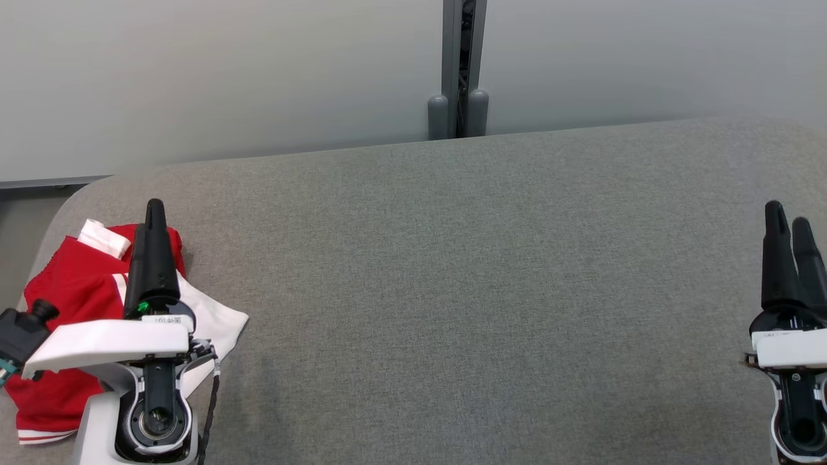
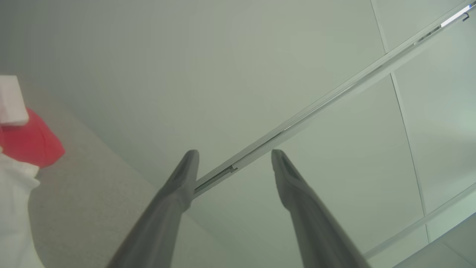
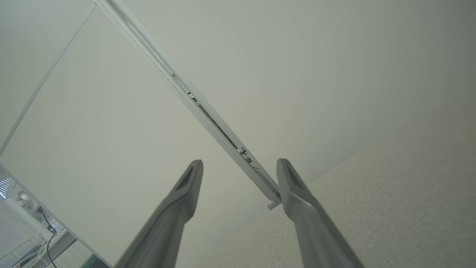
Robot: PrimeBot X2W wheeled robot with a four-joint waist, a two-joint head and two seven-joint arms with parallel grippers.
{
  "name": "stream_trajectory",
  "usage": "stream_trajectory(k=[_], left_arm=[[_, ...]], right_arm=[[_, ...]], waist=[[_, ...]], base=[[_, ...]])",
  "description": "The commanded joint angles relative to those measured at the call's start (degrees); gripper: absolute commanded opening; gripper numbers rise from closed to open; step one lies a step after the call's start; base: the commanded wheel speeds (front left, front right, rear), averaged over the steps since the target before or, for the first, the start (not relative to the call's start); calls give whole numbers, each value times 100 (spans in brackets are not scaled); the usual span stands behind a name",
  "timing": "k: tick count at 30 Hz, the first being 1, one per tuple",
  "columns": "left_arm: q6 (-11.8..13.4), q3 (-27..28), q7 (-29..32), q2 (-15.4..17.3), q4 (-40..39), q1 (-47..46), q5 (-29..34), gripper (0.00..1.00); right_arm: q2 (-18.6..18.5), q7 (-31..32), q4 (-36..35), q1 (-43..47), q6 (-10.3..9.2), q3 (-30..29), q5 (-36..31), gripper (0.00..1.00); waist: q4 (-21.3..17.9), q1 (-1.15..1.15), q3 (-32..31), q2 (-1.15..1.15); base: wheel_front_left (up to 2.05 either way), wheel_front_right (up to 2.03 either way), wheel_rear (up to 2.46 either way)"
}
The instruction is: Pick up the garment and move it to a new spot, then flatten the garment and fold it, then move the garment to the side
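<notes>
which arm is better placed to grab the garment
Left. The left claw, open, hangs over the red and white garment; the right claw sits far off at the other end of the cushion.

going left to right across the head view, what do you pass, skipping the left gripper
garment → wall post → right gripper

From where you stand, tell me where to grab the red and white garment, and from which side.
Take the garment by the white flap at its right edge: it lies flat and free on the grey cushion. Come down from above with the left gripper, which is open and nearest it. The red part is bunched, so a pinch there would likely catch several layers.
</notes>
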Motion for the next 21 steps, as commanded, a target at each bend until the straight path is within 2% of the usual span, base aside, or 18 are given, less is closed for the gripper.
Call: stream_trajectory(k=[1, 10, 19, 21], left_arm=[[45, -28, -37, 29, -174, -223, 161, 100], [598, -558, -188, 34, -683, -171, 1204, 100], [868, -966, -327, 36, -834, -66, 2250, 100], [855, -1082, -358, 37, -785, -31, 2564, 100]], right_arm=[[-83, -70, -155, -183, 7, 10, -189, 100], [-204, -241, -702, -278, 8, 194, -1259, 100], [-288, -391, -916, -252, 8, 391, -2044, 100], [-300, -430, -931, -236, 9, 438, -2192, 100]], waist=[[-2, 0, 3, 0], [9, 0, 61, 0], [47, 0, 109, 0], [48, 0, 118, 0]], base=[[0, 0, 0], [0, 0, 0], [0, 0, 0], [0, 0, 0]])
